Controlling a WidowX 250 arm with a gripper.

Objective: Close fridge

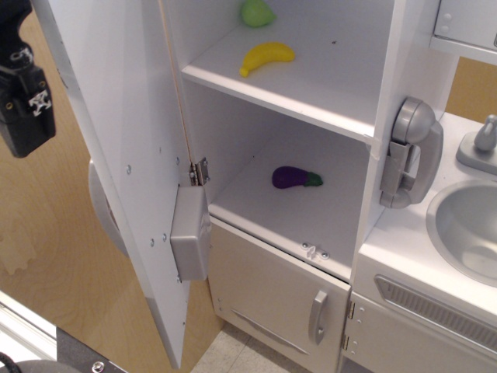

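Observation:
The white fridge (pixel 365 70) stands open, with its large door (pixel 124 148) swung out to the left and showing its inner face. A grey box (pixel 190 242) is fixed low on that face. On the shelves lie a yellow banana (pixel 266 57), a green item (pixel 256 12) and a purple eggplant (pixel 295 178). My black gripper (pixel 22 97) is at the far left edge, beyond the door's outer side and apart from it. Only part of it shows, so its jaws cannot be read.
A grey toy telephone (pixel 410 152) hangs on the fridge's right side. A smaller lower door with a short grey handle (pixel 317 316) is shut below. A sink (pixel 470 225) and faucet (pixel 485 136) are at the right. A wooden wall (pixel 54 256) stands behind the door.

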